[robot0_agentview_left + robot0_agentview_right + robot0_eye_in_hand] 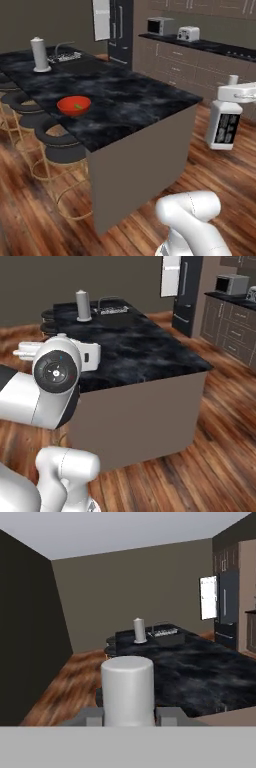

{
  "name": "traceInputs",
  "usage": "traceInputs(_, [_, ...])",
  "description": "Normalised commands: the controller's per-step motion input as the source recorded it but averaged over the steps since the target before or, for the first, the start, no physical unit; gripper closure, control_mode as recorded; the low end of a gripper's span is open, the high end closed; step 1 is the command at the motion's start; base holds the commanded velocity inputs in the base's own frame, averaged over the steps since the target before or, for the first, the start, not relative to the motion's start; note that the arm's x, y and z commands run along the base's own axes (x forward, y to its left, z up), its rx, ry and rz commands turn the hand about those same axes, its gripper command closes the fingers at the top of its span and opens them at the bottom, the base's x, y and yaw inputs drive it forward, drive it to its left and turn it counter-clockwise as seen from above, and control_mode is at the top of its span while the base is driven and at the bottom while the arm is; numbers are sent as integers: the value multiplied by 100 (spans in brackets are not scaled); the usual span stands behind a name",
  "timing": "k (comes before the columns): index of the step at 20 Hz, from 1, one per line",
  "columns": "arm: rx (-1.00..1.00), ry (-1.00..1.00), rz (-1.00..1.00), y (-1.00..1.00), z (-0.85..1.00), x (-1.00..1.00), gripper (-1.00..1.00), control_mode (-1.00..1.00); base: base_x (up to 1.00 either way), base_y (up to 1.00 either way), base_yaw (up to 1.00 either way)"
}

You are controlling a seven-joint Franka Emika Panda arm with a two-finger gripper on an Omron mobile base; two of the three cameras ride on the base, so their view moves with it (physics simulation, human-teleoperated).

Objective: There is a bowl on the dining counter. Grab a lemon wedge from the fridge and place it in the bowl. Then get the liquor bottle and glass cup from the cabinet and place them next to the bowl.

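Bottle [128,689] cap sits nearest the lens in hand view, upright between the fingers; hand [235,94] is clamped narrow on its neck. In left base view the bottle hangs vertical, long axis up-down, off the table's [125,100] right end, above the floor. Red bowl [74,105] w/ lemon wedge [77,106] inside sits near the table's stool-side edge.

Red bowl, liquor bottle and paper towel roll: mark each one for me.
Red bowl [73,105], left base view, on its inner wall.
Liquor bottle [223,127], left base view, on its label.
Paper towel roll [83,305], right base view, on its side.
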Motion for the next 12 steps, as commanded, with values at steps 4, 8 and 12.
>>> traceInputs(4, [0,0,0,0,0,0,100,100,14,100,-7])
traceInputs(8, [0,0,0,0,0,0,100,100,26,100,-14])
traceInputs(12, [0,0,0,0,0,0,100,100,33,100,-20])
